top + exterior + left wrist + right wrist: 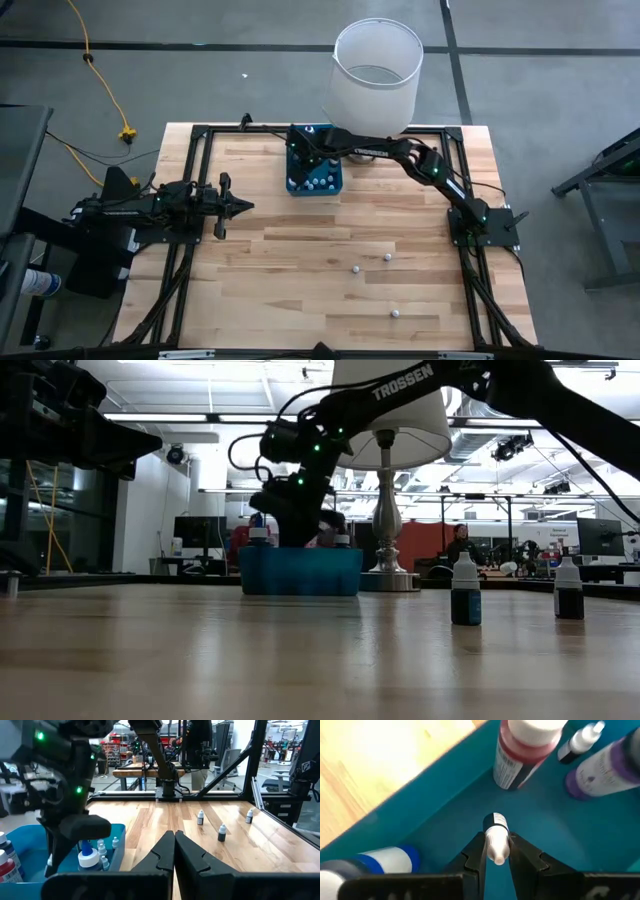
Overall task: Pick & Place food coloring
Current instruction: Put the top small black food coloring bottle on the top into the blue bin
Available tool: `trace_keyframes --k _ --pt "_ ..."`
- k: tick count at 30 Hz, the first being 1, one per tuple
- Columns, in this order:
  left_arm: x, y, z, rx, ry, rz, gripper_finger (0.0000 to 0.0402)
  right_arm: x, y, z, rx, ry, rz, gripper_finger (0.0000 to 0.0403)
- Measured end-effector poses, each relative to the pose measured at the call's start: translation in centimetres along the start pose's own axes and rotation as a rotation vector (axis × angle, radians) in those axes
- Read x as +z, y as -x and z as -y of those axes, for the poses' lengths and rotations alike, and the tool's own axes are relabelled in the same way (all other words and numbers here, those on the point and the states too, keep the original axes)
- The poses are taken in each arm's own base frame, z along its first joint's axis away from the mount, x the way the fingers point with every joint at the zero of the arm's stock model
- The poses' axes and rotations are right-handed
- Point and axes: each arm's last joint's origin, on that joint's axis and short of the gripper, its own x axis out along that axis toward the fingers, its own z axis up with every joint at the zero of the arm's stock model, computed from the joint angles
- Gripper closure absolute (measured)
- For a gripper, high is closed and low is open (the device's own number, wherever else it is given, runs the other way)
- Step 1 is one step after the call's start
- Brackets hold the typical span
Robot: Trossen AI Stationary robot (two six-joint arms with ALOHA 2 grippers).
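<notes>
A blue bin [316, 176] stands at the table's far middle and holds several food coloring bottles. My right gripper [497, 840] reaches down into it and is shut on one tiny bottle [496, 836] with a white cap. Around that bottle in the bin are a red bottle [524, 750], a purple one [602, 770] and a blue-and-white one [380, 861]. Three more small bottles [388, 258] [355, 269] [396, 313] stand upright on the table's near right. My left gripper [240, 207] waits shut and level at the table's left side. My right gripper pinches the tiny bottle's white cap [496, 849] between its two fingers. The fingers slant down into the bin from above. The bottle lies along them, with its dark-banded body [494, 820] pointing toward the bin's floor. Whether the base touches the floor I cannot tell.
A tall white lampshade [376, 75] on a metal base [388, 575] stands just to the right of the bin at the table's far edge. A black frame [200, 135] runs along the table's edges. Bare wood lies between the bin and the loose bottles.
</notes>
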Motion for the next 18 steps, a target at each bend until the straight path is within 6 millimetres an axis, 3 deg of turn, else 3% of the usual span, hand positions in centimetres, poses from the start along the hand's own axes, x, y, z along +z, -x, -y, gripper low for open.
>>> trace_keyframes --k 18 --pt "0.0 0.0 0.0 0.000 0.000 0.001 0.0401 -0.5 -1.5 1.6 0.008 -0.139 -0.088 0.0345"
